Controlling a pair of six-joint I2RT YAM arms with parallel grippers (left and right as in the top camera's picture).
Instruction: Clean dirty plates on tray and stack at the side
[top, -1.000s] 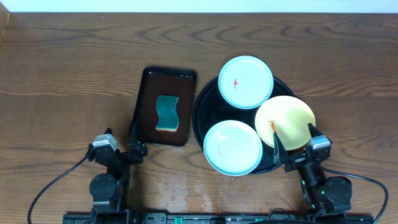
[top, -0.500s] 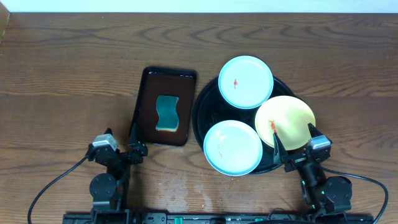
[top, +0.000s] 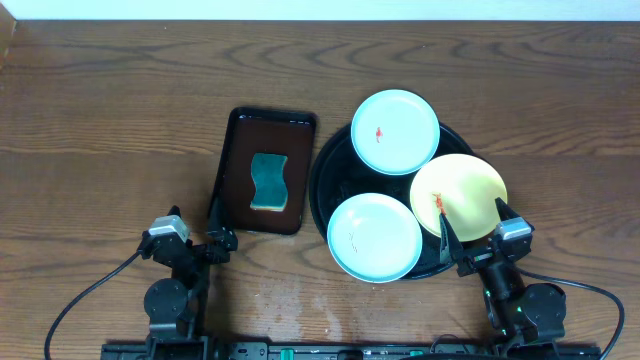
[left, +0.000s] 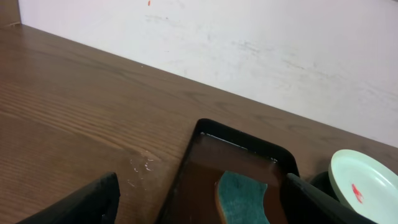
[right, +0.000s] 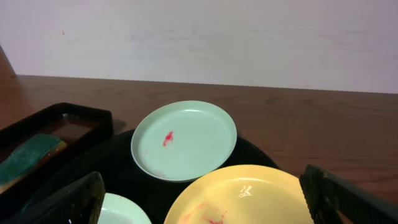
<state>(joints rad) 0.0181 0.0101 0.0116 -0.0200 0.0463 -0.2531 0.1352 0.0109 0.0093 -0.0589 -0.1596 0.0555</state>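
Three plates sit on the round black tray (top: 325, 170). A mint plate with a red smear (top: 395, 131) is at the back; it also shows in the right wrist view (right: 184, 139). A yellow plate with a red smear (top: 460, 193) is at the right, just ahead of my right gripper (top: 472, 237), and shows in the right wrist view (right: 249, 199). A second mint plate (top: 375, 237) is at the front. My right gripper (right: 199, 202) is open and empty. My left gripper (top: 192, 232) is open and empty, near the table's front, left of the rectangular tray.
A small rectangular dark tray (top: 235, 175) left of the round tray holds a teal sponge (top: 268, 182); the sponge shows between my left fingers in the left wrist view (left: 241, 198). A white wall runs behind the wooden table (top: 100, 120).
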